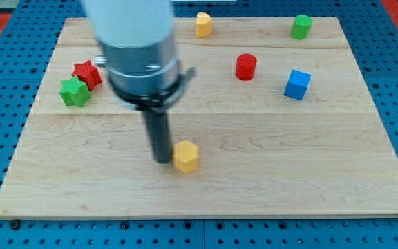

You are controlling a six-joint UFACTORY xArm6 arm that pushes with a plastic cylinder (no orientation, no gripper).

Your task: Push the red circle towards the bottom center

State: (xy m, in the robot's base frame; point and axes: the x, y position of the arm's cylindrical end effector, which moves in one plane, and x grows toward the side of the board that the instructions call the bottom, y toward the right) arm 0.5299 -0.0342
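Observation:
The red circle (246, 66) is a short red cylinder standing on the wooden board (309, 173), right of centre in the upper half. My tip (163, 160) is low on the board, left of centre, touching or just beside the left side of a yellow hexagonal block (186, 155). The tip is far from the red circle, down and to the left of it. The arm's grey body (137, 41) hides part of the board's upper left.
A blue cube (297, 84) lies right of the red circle. A green cylinder (300, 26) is at the top right. A yellow block (203, 24) is at the top centre. A red star (87, 73) and a green star (74, 91) touch at the left.

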